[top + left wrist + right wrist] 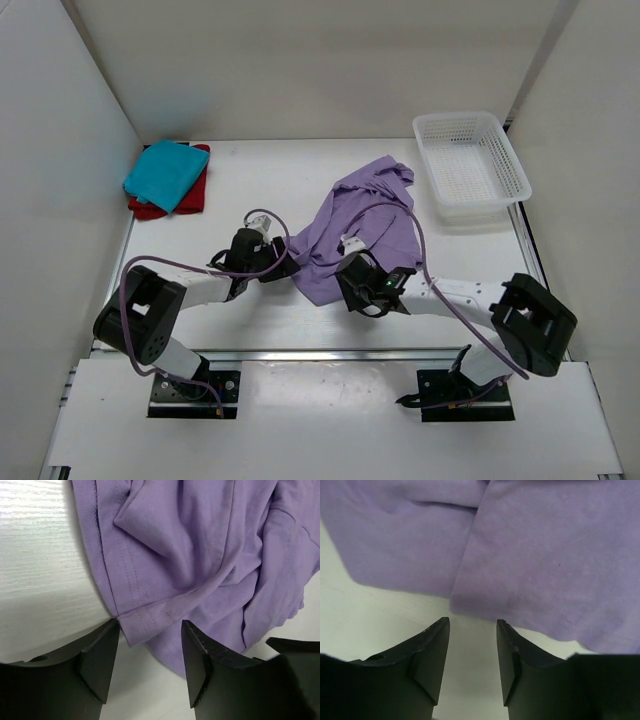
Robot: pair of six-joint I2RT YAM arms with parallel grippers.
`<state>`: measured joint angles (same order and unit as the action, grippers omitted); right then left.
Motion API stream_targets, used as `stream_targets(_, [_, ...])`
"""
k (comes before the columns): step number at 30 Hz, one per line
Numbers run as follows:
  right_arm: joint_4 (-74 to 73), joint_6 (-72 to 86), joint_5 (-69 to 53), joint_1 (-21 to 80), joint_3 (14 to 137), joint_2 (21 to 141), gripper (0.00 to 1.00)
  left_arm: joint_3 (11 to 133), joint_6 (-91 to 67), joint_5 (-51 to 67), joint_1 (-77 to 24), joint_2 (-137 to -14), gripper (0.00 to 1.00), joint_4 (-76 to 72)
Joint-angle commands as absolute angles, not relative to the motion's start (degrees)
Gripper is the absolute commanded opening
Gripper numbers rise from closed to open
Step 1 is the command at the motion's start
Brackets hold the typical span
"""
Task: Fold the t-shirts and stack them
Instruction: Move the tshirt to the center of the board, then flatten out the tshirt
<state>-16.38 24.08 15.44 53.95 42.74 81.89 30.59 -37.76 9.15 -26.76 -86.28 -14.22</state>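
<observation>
Reaching in from the near edge of the table (pixel 240 170), both arms crouch low at the closest hem of the lavender t-shirt (pixel 365 225). The shirt lies crumpled and unfolded around the middle of the table, trailing toward the far right.

The left gripper (pixel 150 630) holds its jaws apart, with a stitched hem corner lying at the mouth between them and not pinched. That placement suggests it is lining up to take the corner. The right gripper (pixel 472 625) also stands with jaws apart, bare table between them and the cloth's edge just ahead. It seems set to take the same hem further along, so the shirt can be drawn flat for folding.

From above, the wrist housings hide both sets of fingertips, and the shirt's sleeves and neck are lost among its folds.

In the far left corner, the teal t-shirt (pixel 165 172) sits folded on the red t-shirt (pixel 195 195). The red one is mostly covered, with only its edges peeking out. That stack suggests two of the three garments are done. A white lattice basket (pixel 520 175) stands in the far right corner, just clear of the lavender cloth.
</observation>
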Motion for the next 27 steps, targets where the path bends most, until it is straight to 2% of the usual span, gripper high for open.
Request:
stream_targets(1, [-14.51,25.58,20.74,55.45,45.61,84.98,0.41,32.08,-38.06,10.20,-26.72,-86.48,0.63,-15.38])
stream_targets(10, [-13.62,28.47,20.38,56.25,47.20,89.38,0.42,31.90,-38.06,10.28,-27.06,-87.62,0.60,-15.82])
stream_targets(13, [-13.80,29.44,22.59,55.81,47.19,90.70,0.30,32.87,-37.88,9.84,-27.95,-88.76,0.58,-16.26])
stream_targets(16, [-15.82,30.32,24.26,55.11,47.20,90.53,0.05,33.22,-37.79,9.14,-28.47,-90.43,0.48,-17.40])
stream_targets(17, [-16.69,30.32,24.61,55.28,46.94,89.57,0.00,33.40,-37.79,8.71,-28.39,-90.70,0.41,-18.10])
stream_targets(19, [-17.58,29.19,24.87,55.02,47.46,87.02,0.00,33.75,-38.32,9.40,-27.95,-91.67,0.22,-20.03])
stream_targets(22, [-19.94,27.52,22.77,53.88,48.60,80.00,0.00,34.28,-40.42,9.23,-26.73,-90.36,0.03,-22.84])
stream_targets(23, [-20.91,27.07,22.76,53.18,48.69,76.41,0.00,34.71,-40.43,9.14,-26.28,-88.79,0.00,-22.59])
stream_targets(27, [-23.81,25.32,19.88,49.05,48.60,63.84,0.00,36.74,-39.03,8.70,-24.27,-81.94,0.00,-20.04])
